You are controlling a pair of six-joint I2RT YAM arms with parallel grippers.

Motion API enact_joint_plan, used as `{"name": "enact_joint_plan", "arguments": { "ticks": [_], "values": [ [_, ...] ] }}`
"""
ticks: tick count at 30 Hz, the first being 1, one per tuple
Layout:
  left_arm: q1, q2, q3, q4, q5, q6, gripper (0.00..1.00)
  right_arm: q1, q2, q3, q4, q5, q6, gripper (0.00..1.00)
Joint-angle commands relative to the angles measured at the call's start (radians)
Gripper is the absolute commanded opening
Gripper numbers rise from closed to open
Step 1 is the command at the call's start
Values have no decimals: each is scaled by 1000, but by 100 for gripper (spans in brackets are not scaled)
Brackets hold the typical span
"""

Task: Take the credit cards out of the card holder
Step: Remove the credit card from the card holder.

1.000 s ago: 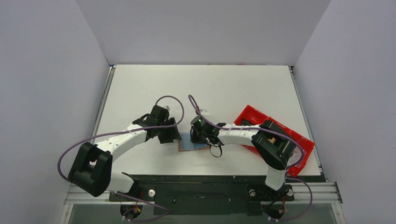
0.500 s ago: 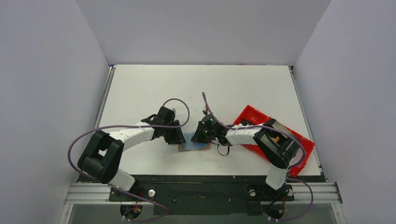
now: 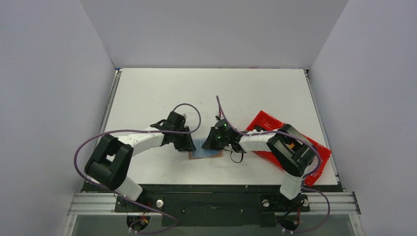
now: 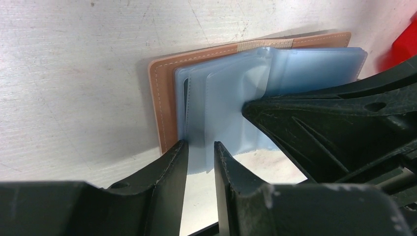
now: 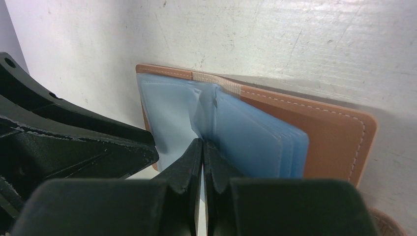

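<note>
card holder lies spread open and flat on the white table, near the front edge, right between the two arms. the table top is scuffed with fine scratches, and plain pale walls close it in on the left, back and right. off to the right a red tray sits at an angle, partly under the right arm.

up close from the left wrist, the tan stitched leather is face down with its light blue sleeves fanned upward. left pincer is down at the near edge of the holder, jaws only a narrow gap apart, and the edge of a blue sleeve shows in that gap. whether the fingers actually pinch it, cannot tell.

right pincer is clenched, fingers pressed flat together, tips resting in among the blue sleeves at the centre fold, with the stack of pockets just to one side. cannot tell if a thin sleeve is caught between them.

from above, both pincers meet over the holder, left and right, close together.
</note>
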Motion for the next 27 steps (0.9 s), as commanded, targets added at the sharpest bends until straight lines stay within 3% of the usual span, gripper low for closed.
{"name": "enact_joint_plan", "arguments": {
  "ticks": [1, 27],
  "values": [
    [-30, 61, 14, 82, 4, 6, 23, 4, 52, -26, -54, 23, -13, 0],
    [-104, 36, 94, -2, -98, 18, 0, 27, 33, -9, -64, 14, -16, 0]
  ]
}}
